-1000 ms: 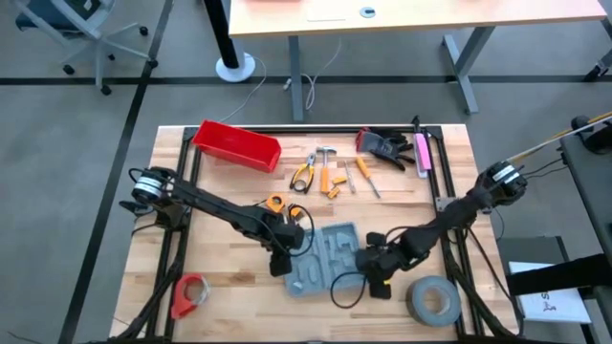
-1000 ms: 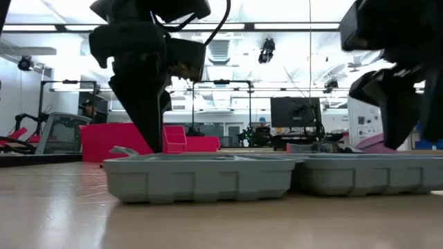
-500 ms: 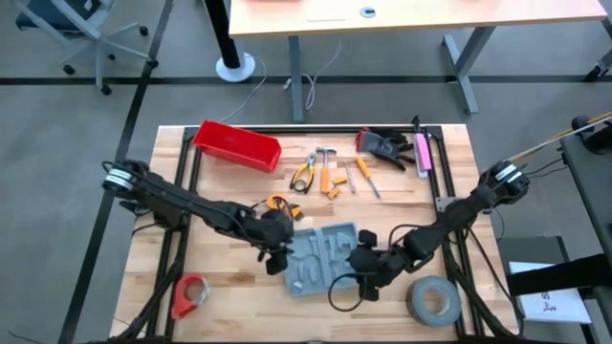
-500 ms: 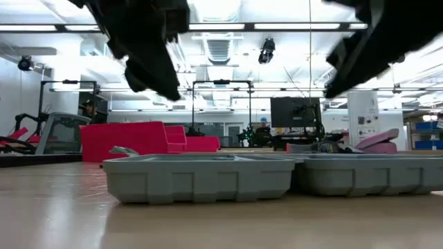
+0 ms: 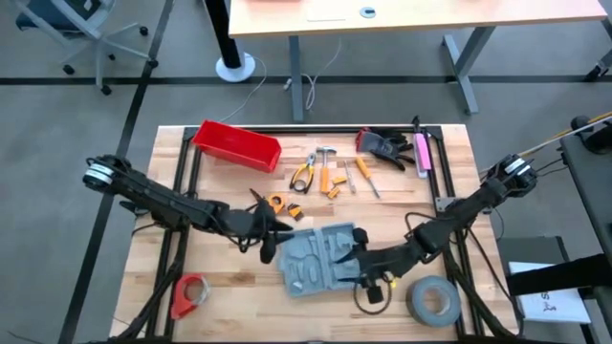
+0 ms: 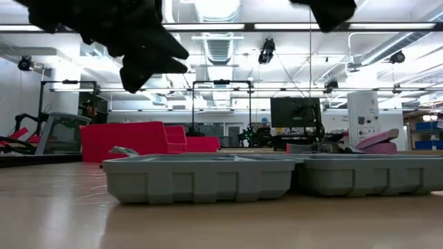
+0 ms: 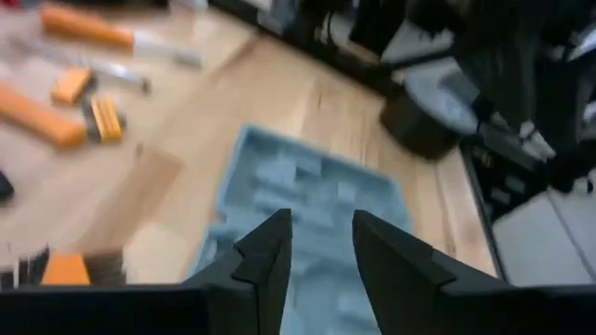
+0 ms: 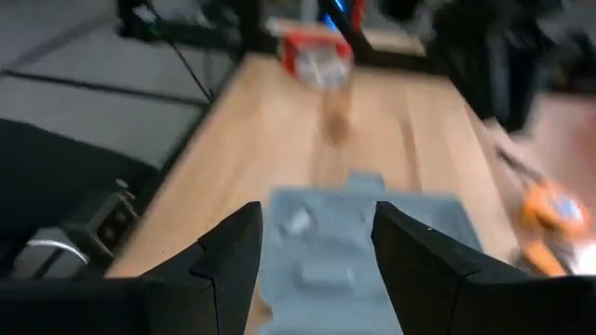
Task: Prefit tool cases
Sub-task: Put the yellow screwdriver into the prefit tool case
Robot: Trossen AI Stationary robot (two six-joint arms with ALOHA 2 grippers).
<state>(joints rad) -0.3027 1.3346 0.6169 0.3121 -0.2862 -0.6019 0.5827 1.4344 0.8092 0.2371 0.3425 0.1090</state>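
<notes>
Both end effectors, left (image 5: 271, 229) and right (image 5: 361, 264), lift off empty with fingers parted; the stiff, light tool case (image 5: 317, 258) probably grips best at its rim.

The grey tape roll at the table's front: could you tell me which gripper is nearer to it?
Right. The right gripper is between the open tool case and the tape roll; the left gripper is beyond the case.

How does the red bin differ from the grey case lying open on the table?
The red bin is bright red and a single deep tub; the tool case is grey-blue, shallow, and moulded into many small recesses. The bin sits at the table's far edge on the left arm's side; the case lies in the middle between both grippers. Both are plastic and rest on the wooden table.
</notes>
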